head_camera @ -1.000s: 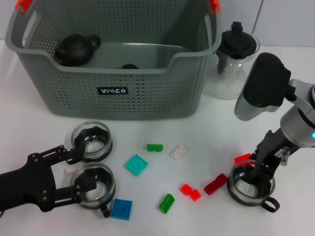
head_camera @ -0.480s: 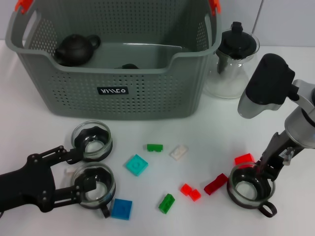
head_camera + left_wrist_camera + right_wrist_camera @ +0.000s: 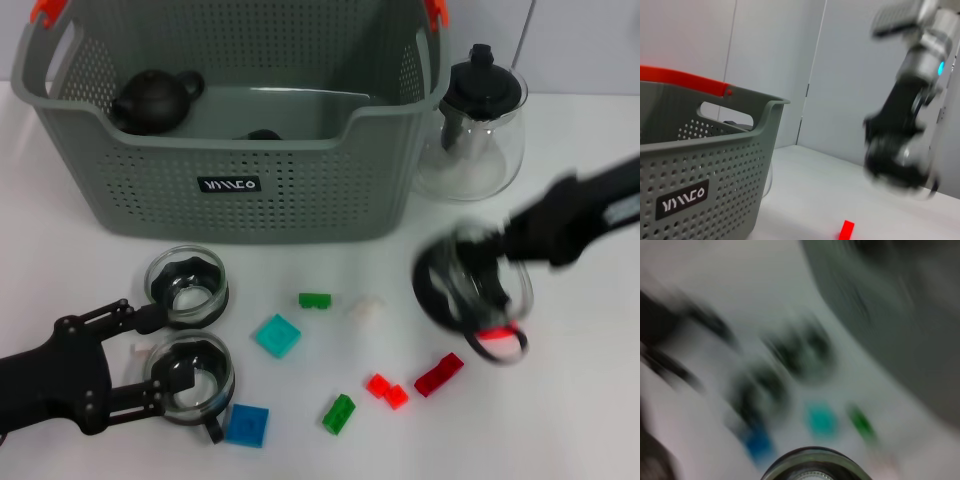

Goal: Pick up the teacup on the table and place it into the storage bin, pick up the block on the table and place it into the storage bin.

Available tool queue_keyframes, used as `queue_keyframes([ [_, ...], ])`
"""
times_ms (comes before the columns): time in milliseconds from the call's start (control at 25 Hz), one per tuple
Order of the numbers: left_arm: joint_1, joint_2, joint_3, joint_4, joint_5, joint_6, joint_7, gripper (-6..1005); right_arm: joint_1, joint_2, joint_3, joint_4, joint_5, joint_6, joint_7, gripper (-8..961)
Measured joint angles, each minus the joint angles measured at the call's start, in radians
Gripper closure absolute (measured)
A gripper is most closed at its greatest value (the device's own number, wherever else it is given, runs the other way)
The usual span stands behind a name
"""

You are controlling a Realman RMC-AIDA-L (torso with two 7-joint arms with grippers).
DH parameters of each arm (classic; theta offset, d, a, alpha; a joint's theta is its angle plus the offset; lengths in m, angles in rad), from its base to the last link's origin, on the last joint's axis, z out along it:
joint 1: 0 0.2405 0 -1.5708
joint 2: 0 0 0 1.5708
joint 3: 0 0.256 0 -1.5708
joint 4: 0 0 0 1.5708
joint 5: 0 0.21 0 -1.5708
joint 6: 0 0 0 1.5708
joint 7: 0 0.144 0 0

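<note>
Right tool carrying a teacup above the tabletop; left tool low beside two more cups.

My right tool is pinching a glass teacup, held clear of the tabletop; the view is smeared, so finger detail is unclear. The bin stands off to the tool's left, apart from the cup, with a black teapot inside. A glass pitcher stands beyond the tool. Below the cup lie red blocks; green, teal and blue blocks lie farther left. My left tool is spread, one finger above the near cup, the second cup just beyond.
</note>
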Motion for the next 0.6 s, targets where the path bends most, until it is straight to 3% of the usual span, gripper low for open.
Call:
queue_keyframes([
  [80,0.002,-0.001,-0.001,0.0,0.0,0.0,0.0,175,-0.001,-0.011,0.124,-0.002,0.146,-0.062,-0.05,897],
  [200,0.002,-0.001,-0.004,0.0,0.0,0.0,-0.002,175,-0.01,-0.022,0.212,0.004,0.268,-0.071,-0.083,897],
  [320,-0.003,-0.001,-0.005,0.0,0.0,0.0,-0.004,175,-0.013,-0.008,0.236,0.002,0.343,-0.025,-0.108,897],
  [440,-0.016,-0.001,-0.002,-0.001,0.0,0.0,-0.006,175,0.001,0.018,0.196,0.002,0.39,0.138,-0.125,896],
  [600,-0.024,-0.001,-0.002,-0.003,0.0,0.0,-0.007,175,0.053,0.019,0.016,0.045,0.401,0.461,-0.088,896],
])
